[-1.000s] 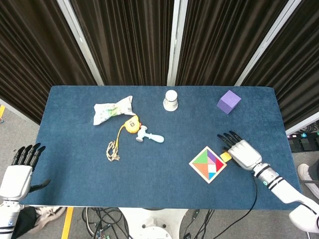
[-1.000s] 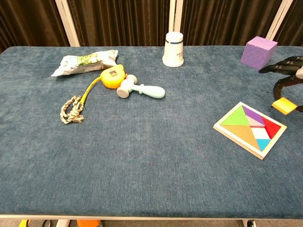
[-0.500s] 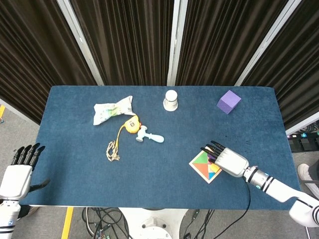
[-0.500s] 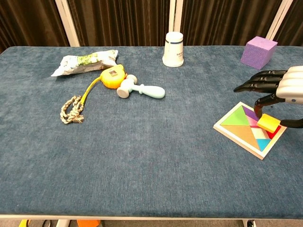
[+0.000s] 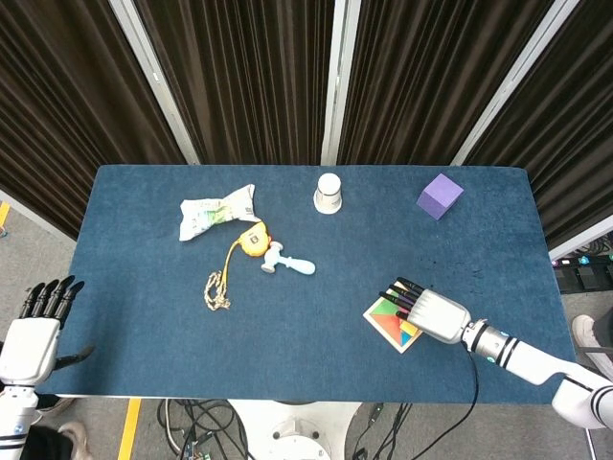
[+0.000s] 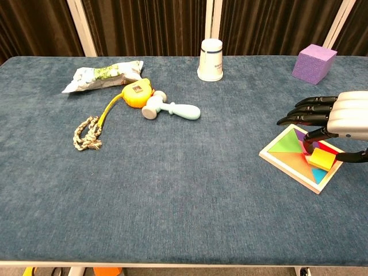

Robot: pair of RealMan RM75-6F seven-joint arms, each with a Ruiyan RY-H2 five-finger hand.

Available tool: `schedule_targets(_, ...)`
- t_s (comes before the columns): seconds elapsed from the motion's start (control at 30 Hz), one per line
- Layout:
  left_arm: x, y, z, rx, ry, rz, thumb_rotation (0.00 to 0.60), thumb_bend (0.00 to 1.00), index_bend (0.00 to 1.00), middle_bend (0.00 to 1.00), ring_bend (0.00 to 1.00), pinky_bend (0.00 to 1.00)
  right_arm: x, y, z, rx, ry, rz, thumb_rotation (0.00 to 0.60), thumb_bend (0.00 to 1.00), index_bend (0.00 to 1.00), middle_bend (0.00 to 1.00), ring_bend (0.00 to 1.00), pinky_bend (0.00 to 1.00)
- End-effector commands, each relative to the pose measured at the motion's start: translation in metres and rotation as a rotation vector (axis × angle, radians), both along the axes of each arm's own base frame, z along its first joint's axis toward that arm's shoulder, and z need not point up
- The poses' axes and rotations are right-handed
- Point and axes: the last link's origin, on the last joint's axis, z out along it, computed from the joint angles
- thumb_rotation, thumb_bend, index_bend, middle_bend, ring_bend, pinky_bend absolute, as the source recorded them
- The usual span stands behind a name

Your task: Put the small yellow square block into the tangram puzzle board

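Note:
The tangram puzzle board (image 6: pixel 293 158) (image 5: pixel 388 325) lies flat near the table's front right, filled with coloured pieces. My right hand (image 6: pixel 339 118) (image 5: pixel 431 312) hovers over the board's right half. It pinches the small yellow square block (image 6: pixel 321 159) just above the board's surface; the head view shows the block partly hidden under the hand. My left hand (image 5: pixel 36 331) hangs open off the table's front left corner, holding nothing.
A purple cube (image 6: pixel 314 63) stands at the back right and a white cup (image 6: pixel 210 52) at the back middle. A snack bag (image 6: pixel 103 75), a yellow tape measure (image 6: pixel 135 94), a pale blue toy hammer (image 6: pixel 170 108) and a knotted rope (image 6: pixel 87 134) lie at the left.
My right hand carried the yellow block from the table right of the board to over the board, and lowered it toward the board's right half. The left hand stayed still.

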Motion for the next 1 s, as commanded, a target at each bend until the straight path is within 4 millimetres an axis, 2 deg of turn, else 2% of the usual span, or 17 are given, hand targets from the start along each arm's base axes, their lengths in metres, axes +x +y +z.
schedule_targets(0.03,0.000,0.000,0.000,-0.001,0.000,0.001,0.600,0.00,0.10,0.04,0.00,0.05,-0.001,0.000,0.000,-0.002,0.001,-0.003,0.600,0.27,0.44,0.00,0.00,0.00)
schedule_targets(0.1,-0.001,0.000,0.000,-0.001,0.000,0.001,0.600,0.00,0.10,0.04,0.00,0.05,-0.001,-0.001,-0.001,-0.004,0.004,-0.005,0.600,0.27,0.38,0.00,0.00,0.00)
schedule_targets(0.23,-0.001,-0.001,0.000,-0.001,0.000,0.001,0.600,0.00,0.10,0.04,0.00,0.05,-0.001,-0.003,-0.002,-0.012,0.013,-0.020,0.600,0.26,0.13,0.00,0.00,0.00)
schedule_targets(0.33,-0.002,-0.001,0.000,0.000,-0.002,0.002,0.600,0.00,0.10,0.04,0.00,0.05,0.000,-0.003,-0.003,-0.016,0.015,-0.032,0.600,0.24,0.01,0.00,0.00,0.00)
schedule_targets(0.53,-0.002,-0.001,0.001,0.003,-0.004,0.002,0.600,0.00,0.10,0.04,0.00,0.05,0.003,-0.004,0.002,-0.037,-0.017,-0.042,0.600,0.23,0.00,0.00,0.00,0.00)
schedule_targets(0.7,-0.001,-0.002,0.002,0.006,-0.007,-0.004,0.600,0.00,0.10,0.04,0.00,0.05,0.007,-0.001,0.025,-0.095,-0.127,-0.084,0.600,0.23,0.00,0.00,0.00,0.00)
schedule_targets(0.83,0.000,-0.002,0.003,0.010,-0.010,-0.010,0.600,0.00,0.10,0.04,0.00,0.05,0.004,0.013,0.039,-0.144,-0.217,-0.206,0.600,0.21,0.00,0.00,0.00,0.00)
schedule_targets(1.0,0.000,-0.002,0.002,0.005,-0.015,-0.017,0.600,0.00,0.10,0.04,0.00,0.05,-0.005,0.041,0.035,-0.195,-0.255,-0.381,0.600,0.18,0.01,0.00,0.00,0.00)
